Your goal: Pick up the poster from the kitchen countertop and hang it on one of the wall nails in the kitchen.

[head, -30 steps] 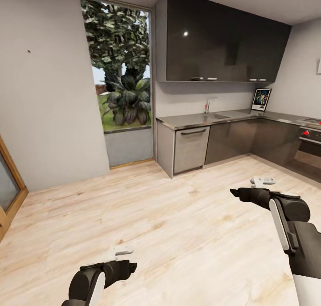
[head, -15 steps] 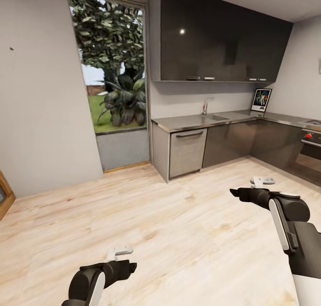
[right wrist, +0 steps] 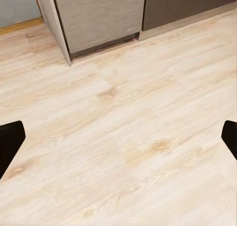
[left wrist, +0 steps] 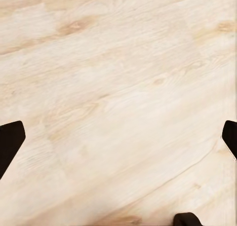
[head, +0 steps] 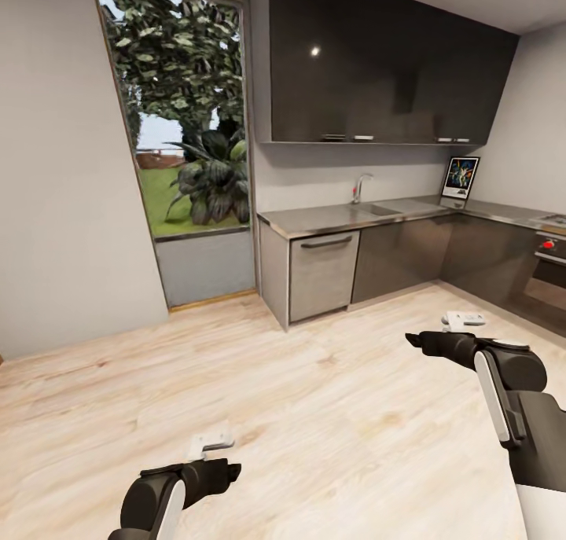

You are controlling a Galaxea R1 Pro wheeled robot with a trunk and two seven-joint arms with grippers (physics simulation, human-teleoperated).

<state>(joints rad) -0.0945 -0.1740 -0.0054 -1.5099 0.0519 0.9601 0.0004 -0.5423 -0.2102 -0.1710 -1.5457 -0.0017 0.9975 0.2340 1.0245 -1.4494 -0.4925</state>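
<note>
- The step in hand seems to be the approach: the robot stands on the wooden floor [head: 330, 398], well apart from the kitchen, and nothing is picked up yet.
- The poster [head: 461, 178] stands upright at the far corner of the tabletop [head: 409, 207], where the two runs of the L meet, against the wall under the black upper cabinets [head: 385, 60].
- The left tool [head: 211, 444] hangs low over the floor with nothing in it; in the left wrist view its dark fingertips [left wrist: 11, 142] sit at the two side borders, so it is spread wide.
- The right tool [head: 464, 318] is also wide and holds nothing; its wrist view looks at the floor and the dishwasher front [right wrist: 98, 16].
- The next move, as I judge, calls for driving toward that corner until the poster is in reach of the right arm.
- The floor between is free. The edges to mind are the tabletop's near end by the window [head: 189, 131] and the oven [head: 549, 261] on the right run.
</note>
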